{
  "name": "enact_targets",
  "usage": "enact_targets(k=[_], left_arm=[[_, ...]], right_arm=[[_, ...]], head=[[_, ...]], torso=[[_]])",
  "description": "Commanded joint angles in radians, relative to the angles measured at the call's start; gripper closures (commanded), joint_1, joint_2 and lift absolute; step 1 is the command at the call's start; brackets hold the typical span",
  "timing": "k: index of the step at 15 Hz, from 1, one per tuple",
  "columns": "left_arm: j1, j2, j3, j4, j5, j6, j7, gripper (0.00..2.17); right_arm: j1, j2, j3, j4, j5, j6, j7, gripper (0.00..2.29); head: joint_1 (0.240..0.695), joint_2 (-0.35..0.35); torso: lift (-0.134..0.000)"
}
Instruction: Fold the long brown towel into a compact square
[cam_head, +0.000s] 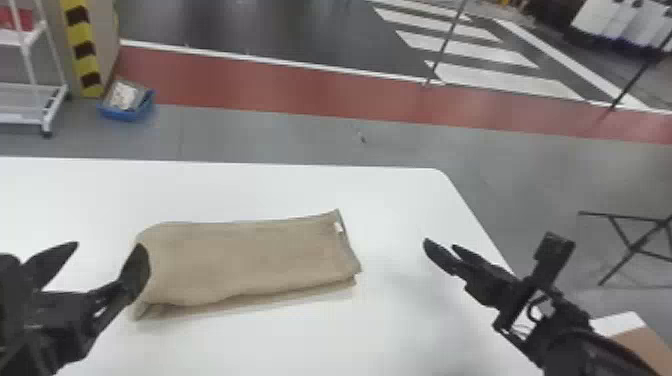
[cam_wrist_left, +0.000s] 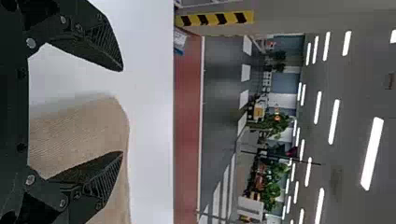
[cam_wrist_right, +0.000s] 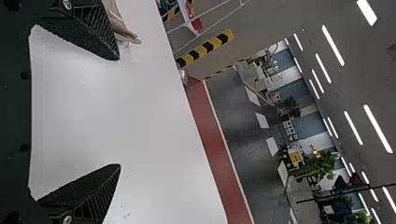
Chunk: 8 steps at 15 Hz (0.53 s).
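The towel (cam_head: 250, 260) lies folded on the bench (cam_head: 400, 195), left hand (cam_head: 110, 245) near its left end, right hand (cam_head: 440, 244) off its right, both gaping wide, empty

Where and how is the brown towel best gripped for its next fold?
Probably at the left short end of the towel, with the left claw coming low from the left and pinching all layers. The towel lies flat, longest left to right; this end is rounded and the open claw hangs by it, while the right end shows stacked edges.
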Motion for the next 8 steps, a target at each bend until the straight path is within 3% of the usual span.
enact_targets(k=[1,3,5,6,8], left_arm=[[-0.054,-0.010,-0.014,0.021,0.011,-0.020,-0.017,0.13],[-0.133,-0.019,-0.077,0.111,0.008,-0.017,-0.041,0.43],[-0.211,-0.045,-0.103,0.206,0.031,0.060,-0.149,1.30],[-0.234,-0.068,-0.108,0.238,0.031,0.133,-0.187,1.53],[-0.257,-0.073,-0.134,0.277,0.017,0.146,-0.211,1.66]], right_arm=[[-0.002,0.015,0.040,-0.041,0.014,0.034,-0.022,0.07],[-0.011,0.029,0.084,-0.067,0.023,0.067,-0.062,0.09],[-0.027,0.053,0.144,-0.087,0.045,0.086,-0.099,0.13],[-0.039,0.059,0.179,-0.087,0.051,0.122,-0.105,0.15],[-0.062,0.064,0.242,-0.087,0.077,0.144,-0.128,0.21]], head=[[0.695,-0.319],[0.695,-0.299],[0.695,-0.298],[0.695,-0.303],[0.695,-0.296]], torso=[[-0.124],[-0.124],[-0.124],[-0.124],[-0.124]])
